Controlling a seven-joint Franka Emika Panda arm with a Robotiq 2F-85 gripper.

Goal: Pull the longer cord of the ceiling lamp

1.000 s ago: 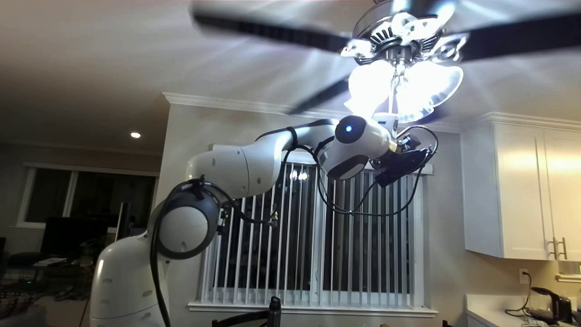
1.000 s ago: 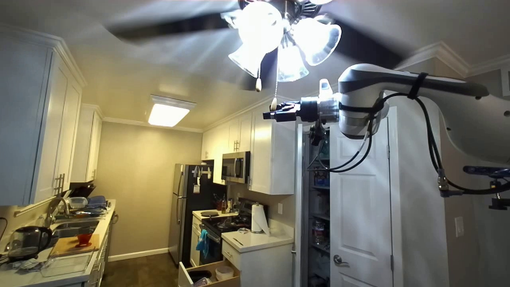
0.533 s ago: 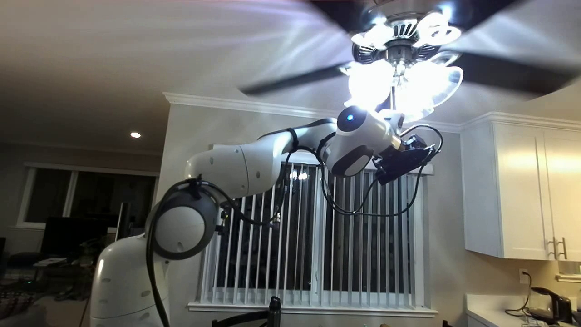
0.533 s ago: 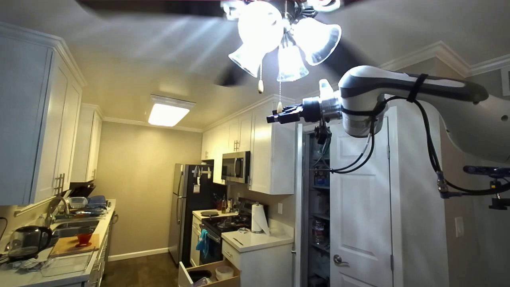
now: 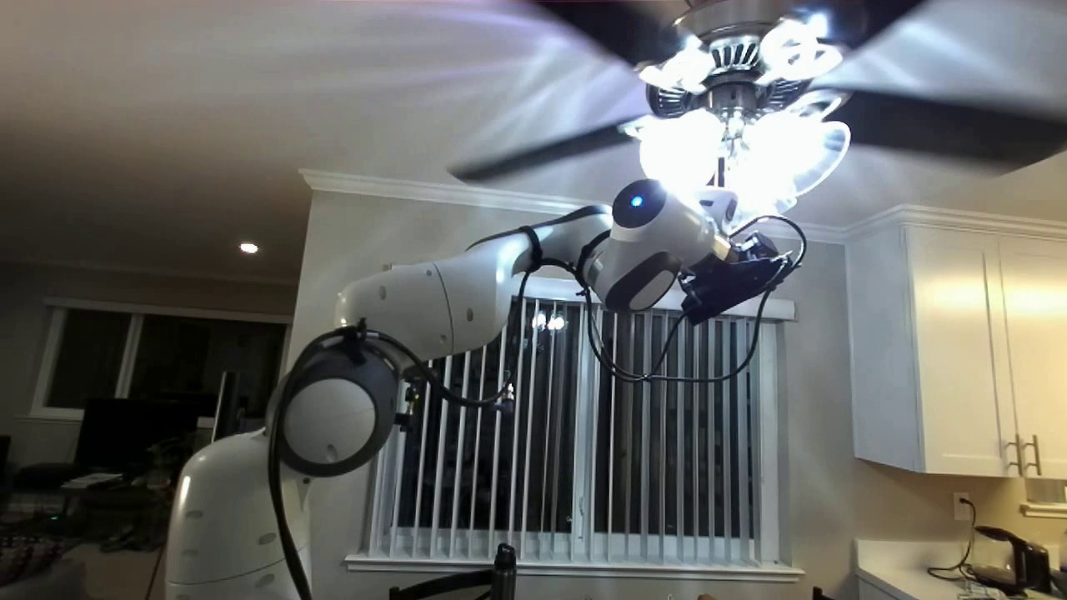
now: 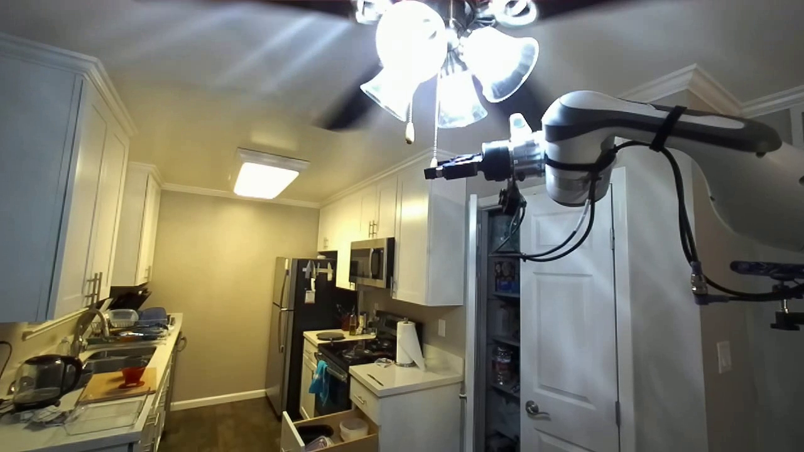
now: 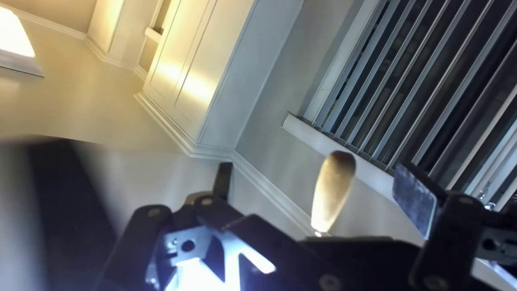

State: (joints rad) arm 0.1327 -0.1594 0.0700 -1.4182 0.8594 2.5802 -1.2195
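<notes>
The ceiling lamp (image 6: pixel 461 100) is lit, with frosted shades and blurred dark blades; it also shows in an exterior view (image 5: pixel 735 100). The longer cord (image 6: pixel 436 129) hangs straight from it to my gripper (image 6: pixel 434 169). In that view its end knob is mostly hidden by the fingers. In the wrist view the pale wooden knob (image 7: pixel 333 190) lies between the widely parted fingertips of my open gripper (image 7: pixel 320 190), with a visible gap to the right pad (image 7: pixel 414 200). Its cord end points down there, and the cord is hidden behind the dark finger linkage.
A shorter cord with its own knob (image 6: pixel 409 133) hangs left of the longer one. The shades and turning blades are close above the arm. White upper cabinets (image 6: pixel 430 238) and a pantry door (image 6: pixel 568 326) stand behind. A window with vertical blinds (image 5: pixel 575 425) is behind the arm.
My gripper has risen. The longer cord swung right and then back left, and its knob has gone from standing above the fingers to mostly hidden by them. The fan blades have turned.
</notes>
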